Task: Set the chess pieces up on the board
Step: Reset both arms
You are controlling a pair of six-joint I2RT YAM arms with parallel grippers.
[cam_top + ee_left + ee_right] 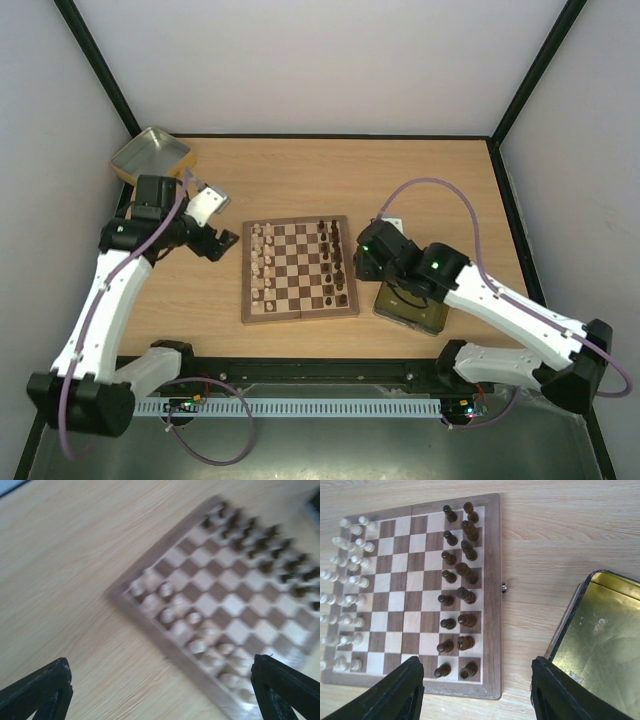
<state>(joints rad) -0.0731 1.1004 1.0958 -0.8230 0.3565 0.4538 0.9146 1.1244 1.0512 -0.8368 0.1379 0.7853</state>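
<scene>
Left fingers [37,692]: released wide, empty, over desk [75,580]; chessboard [235,605] ahead-right. Right fingers [400,692]: part open, empty; dark pieces [457,587] in two rows straight ahead on the chessboard, cream pieces [347,580] far left; open gold tin [605,630] right.

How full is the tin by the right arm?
Looks empty: the gold tin shows a bare floor in the right wrist view; its right part is cut off.

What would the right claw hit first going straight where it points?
Most likely the small square checked wooden chessboard, near its rows of dark brown turned wooden pieces. Depth is unclear, so the open right gripper might touch pieces first.
</scene>
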